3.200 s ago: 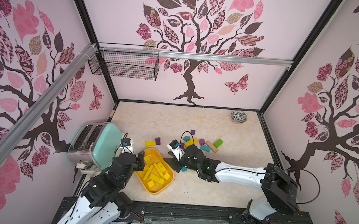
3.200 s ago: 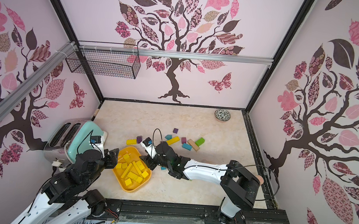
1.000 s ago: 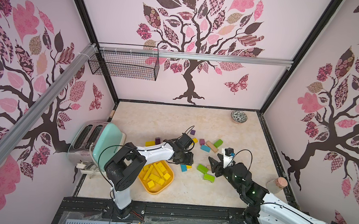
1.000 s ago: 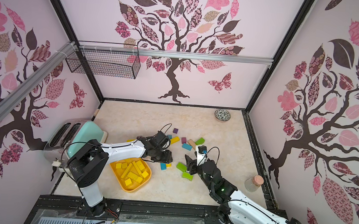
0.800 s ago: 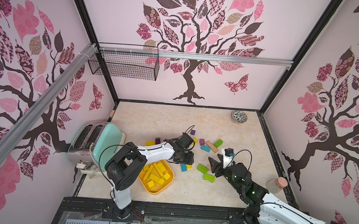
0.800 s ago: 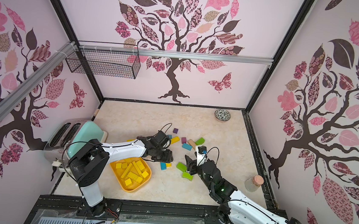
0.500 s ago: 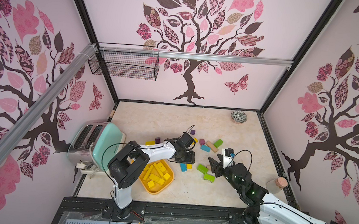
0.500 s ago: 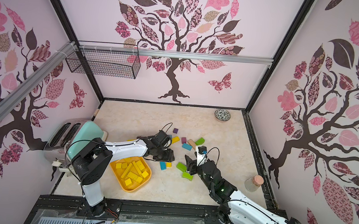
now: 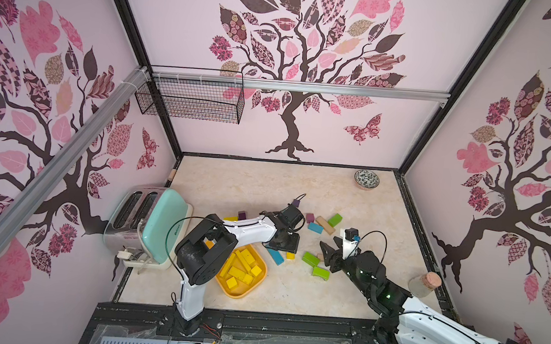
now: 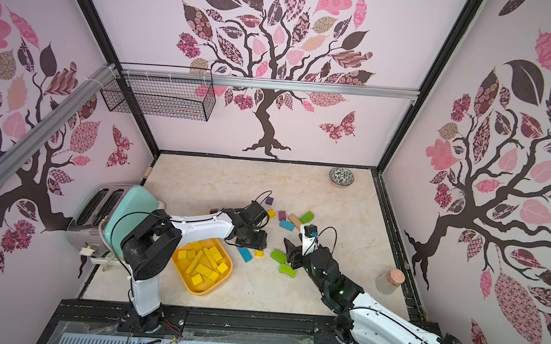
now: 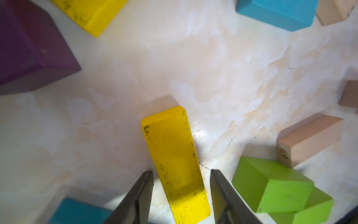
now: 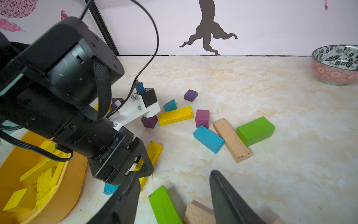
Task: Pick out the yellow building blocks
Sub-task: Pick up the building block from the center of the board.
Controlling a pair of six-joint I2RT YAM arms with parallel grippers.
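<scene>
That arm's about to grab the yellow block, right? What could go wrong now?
The left tool straddles the yellow block with its jaws not yet touching. The block lies slightly skewed between them, so it may twist or slip as they close. A green block sits close beside the tool and could get nudged. The right tool is close by; the arms might bump.

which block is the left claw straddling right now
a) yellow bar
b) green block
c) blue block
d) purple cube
a: in the left wrist view the left claw is open around the yellow bar, with a small gap showing on each side of it.
</scene>
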